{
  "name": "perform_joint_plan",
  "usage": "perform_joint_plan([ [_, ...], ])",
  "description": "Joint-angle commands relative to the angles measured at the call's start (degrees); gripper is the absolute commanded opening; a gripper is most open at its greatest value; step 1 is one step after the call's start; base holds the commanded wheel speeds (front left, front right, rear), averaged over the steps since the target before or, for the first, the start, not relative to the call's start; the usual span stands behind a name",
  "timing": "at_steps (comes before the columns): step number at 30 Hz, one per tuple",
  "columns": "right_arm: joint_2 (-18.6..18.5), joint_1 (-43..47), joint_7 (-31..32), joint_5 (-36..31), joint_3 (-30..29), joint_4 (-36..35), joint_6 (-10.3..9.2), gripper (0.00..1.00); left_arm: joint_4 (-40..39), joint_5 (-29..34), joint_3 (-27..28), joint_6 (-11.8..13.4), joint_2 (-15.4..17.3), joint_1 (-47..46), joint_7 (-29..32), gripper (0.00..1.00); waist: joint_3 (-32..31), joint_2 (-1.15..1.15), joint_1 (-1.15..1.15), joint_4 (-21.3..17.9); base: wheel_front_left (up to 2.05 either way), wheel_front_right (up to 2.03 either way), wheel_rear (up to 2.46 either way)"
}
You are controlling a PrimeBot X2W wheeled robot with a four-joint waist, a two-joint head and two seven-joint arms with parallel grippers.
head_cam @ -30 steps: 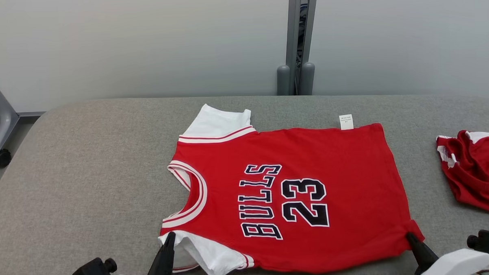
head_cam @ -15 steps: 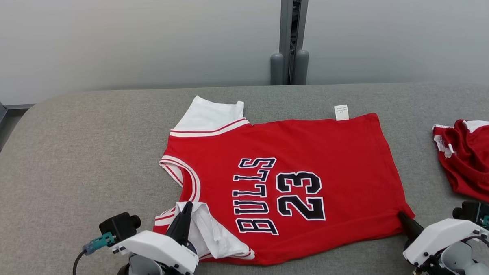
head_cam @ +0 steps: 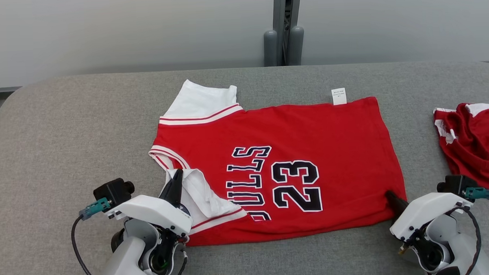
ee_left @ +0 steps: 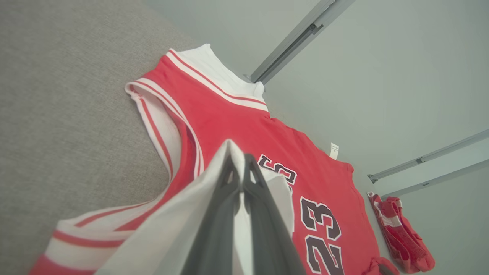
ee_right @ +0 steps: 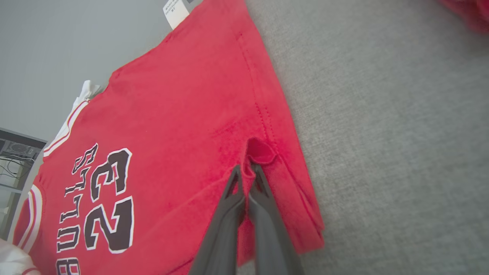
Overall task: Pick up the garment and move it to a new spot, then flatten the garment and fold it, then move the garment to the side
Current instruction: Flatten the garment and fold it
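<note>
My left pincer (head_cam: 176, 177) is clamped on the white near sleeve (head_cam: 199, 192) of the red jersey (head_cam: 309, 139). The sleeve lies drawn over the red front and covers the start of the lettering. My left wrist sits low over the grey bench (head_cam: 65, 135). The forearm comes in from the lower left, and the fingers point away from me, leaning a little to my right. In my left wrist view the two dark fingers meet at the tip, with white cloth on both sides.

My right pincer (head_cam: 391, 195) is closed on a small bunch of red cloth at the jersey's near hem corner. In my right wrist view a little fold stands just above the pressed fingertips. That arm reaches in from the lower right, fingers angled up and to my left.

The jersey lies mid-bench, neckline to my left and hem to my right, its far sleeve (head_cam: 202, 102) flat. A second red garment (head_cam: 476, 145) lies crumpled at the bench's right edge, well apart.
</note>
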Motion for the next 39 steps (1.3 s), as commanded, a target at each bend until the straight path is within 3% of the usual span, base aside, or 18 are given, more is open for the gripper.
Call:
perform_joint_plan([
  [1, -0.3, -0.6, -0.5, -0.2, 0.2, 0.4, 0.01, 0.00, 0.6, 0.2, 0.3, -0.5, 0.2, -1.2, -0.7, 0.00, 0.2, 0.00, 0.00, -0.1, 0.00, 0.00, 0.00],
  [17, -0.3, -6.1, -2.3, 0.0, 4.0, 6.8, 0.01, 0.00, 12.3, -0.3, -0.1, -3.1, -1.3, -8.9, -2.5, 0.00, 2.0, 0.00, 0.00, -1.2, 0.00, 0.00, 0.00],
  [19, -0.3, -6.8, -2.6, 0.0, 4.4, 7.3, 0.01, 0.40, 13.6, -0.5, -0.2, -3.2, -1.4, -9.6, -2.6, 0.00, 2.2, 0.00, 0.00, -1.3, 0.00, 0.00, 0.00],
  [20, -0.3, -7.1, -2.8, 0.3, 4.7, 7.5, 0.01, 0.53, 14.3, -0.5, -0.2, -3.3, -1.4, -9.9, -2.6, 0.00, 2.2, 0.00, 0.00, -1.4, 0.00, 0.00, 0.00],
  [21, -0.3, -7.4, -3.1, 0.6, 5.0, 7.7, 0.01, 0.80, 14.9, -0.6, -0.2, -3.4, -1.5, -10.2, -2.8, 0.00, 2.3, 0.00, 0.00, -1.4, 0.00, 0.00, 0.00],
  [22, -0.3, -7.6, -3.2, 0.9, 5.3, 7.8, 0.01, 1.00, 15.5, -0.6, -0.2, -3.4, -1.5, -10.5, -3.0, 0.41, 2.4, 0.00, 0.00, -1.4, 0.00, 0.00, 0.00],
  [23, -0.3, -7.9, -3.4, 1.2, 5.6, 7.8, 0.01, 1.00, 16.1, -0.6, -0.2, -3.5, -1.5, -10.8, -3.3, 0.80, 2.4, 0.00, 0.00, -1.4, 0.00, 0.00, 0.00],
  [24, -0.3, -8.1, -3.7, 1.4, 5.9, 7.9, 0.01, 1.00, 16.5, -0.7, -0.2, -3.5, -1.6, -11.0, -3.4, 1.00, 2.4, 0.00, 0.00, -1.4, 0.00, 0.00, 0.00],
  [39, -1.6, -8.0, -5.9, 3.5, 4.5, 5.6, 0.00, 1.00, 16.3, -2.1, -0.3, -5.3, -1.4, -9.4, -6.5, 1.00, 1.4, 0.00, 0.00, -1.1, 0.00, 0.00, 0.00],
])
